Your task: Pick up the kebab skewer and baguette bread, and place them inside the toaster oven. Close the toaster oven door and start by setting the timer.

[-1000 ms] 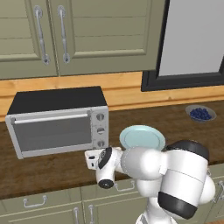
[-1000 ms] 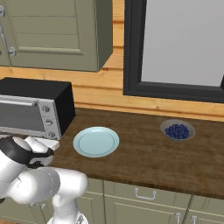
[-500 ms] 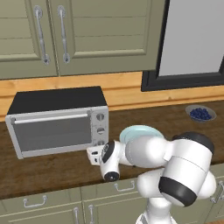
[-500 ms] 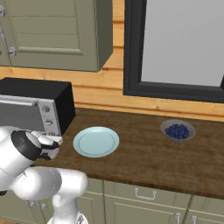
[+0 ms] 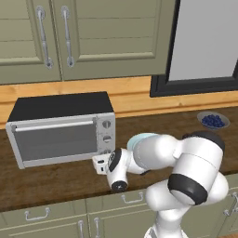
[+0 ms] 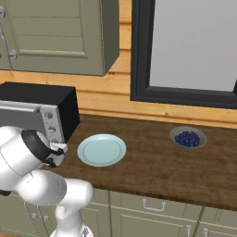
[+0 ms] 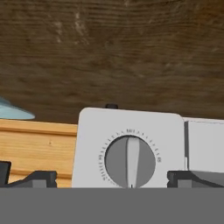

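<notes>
A silver-grey toaster oven (image 5: 60, 128) sits on the wooden counter (image 6: 152, 162) with its toaster oven door (image 5: 56, 142) closed, 3 round knobs on its right panel. Just right of it lie a pale blue plate (image 6: 101, 150) and, well apart, a bowl of blueberries (image 6: 187, 138). The gripper (image 7: 111, 177) faces 1 knob (image 7: 130, 162), jaws spread fully wide, holding nothing.

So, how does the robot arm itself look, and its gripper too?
The arm is made of rounded glossy white segments with black bands at the joints, one wide band on the big elbow section. The hand is white with a black round cap. The gripper has two small dark finger tips. No cables are visible.
</notes>
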